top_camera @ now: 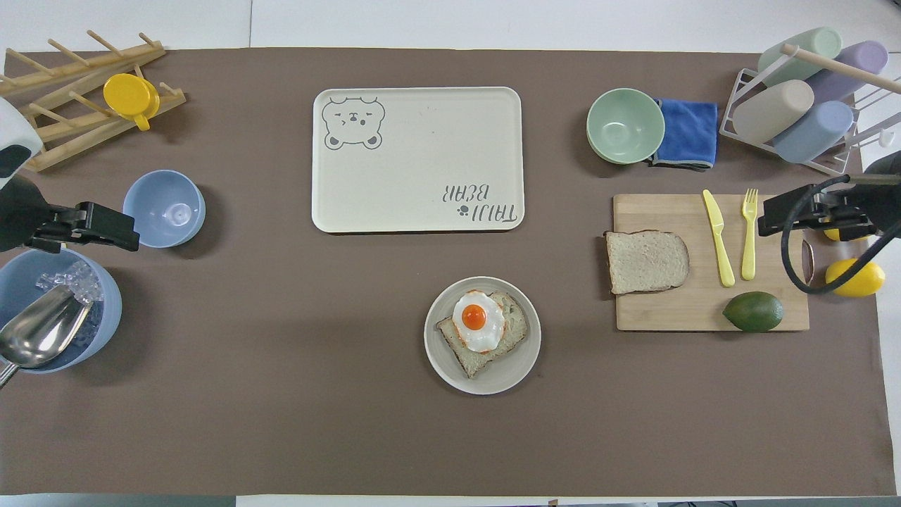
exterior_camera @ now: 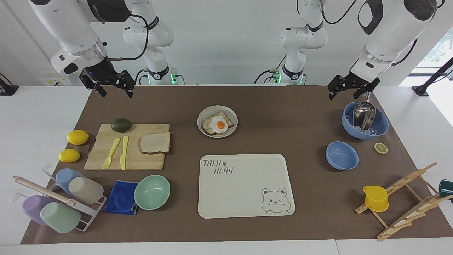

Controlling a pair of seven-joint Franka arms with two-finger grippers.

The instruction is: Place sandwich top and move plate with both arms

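The sandwich top [exterior_camera: 154, 142] [top_camera: 646, 261], a plain bread slice, lies flat on the wooden cutting board [exterior_camera: 141, 161] at the edge nearest the table's middle. The round plate [exterior_camera: 230, 132] [top_camera: 517, 370] sits mid-table, nearer to the robots than the tray, and holds a bread slice with a fried egg [exterior_camera: 220, 124]. My right gripper [exterior_camera: 116, 92] [top_camera: 764, 218] hangs open and empty, raised over the board's end toward the right arm's end of the table. My left gripper [exterior_camera: 344, 95] [top_camera: 130, 236] hangs open and empty above the blue bowl with the scoop [exterior_camera: 380, 124].
On the board lie a yellow fork [exterior_camera: 112, 152], a yellow knife [exterior_camera: 124, 152] and a lime [exterior_camera: 121, 125]. Two lemons [exterior_camera: 77, 137] lie beside it. The bear tray [exterior_camera: 244, 198], mint bowl [exterior_camera: 152, 192], blue cloth [exterior_camera: 120, 196], cup rack [exterior_camera: 60, 198], small blue bowl [exterior_camera: 341, 155] and wooden rack [exterior_camera: 407, 198] lie farther out.
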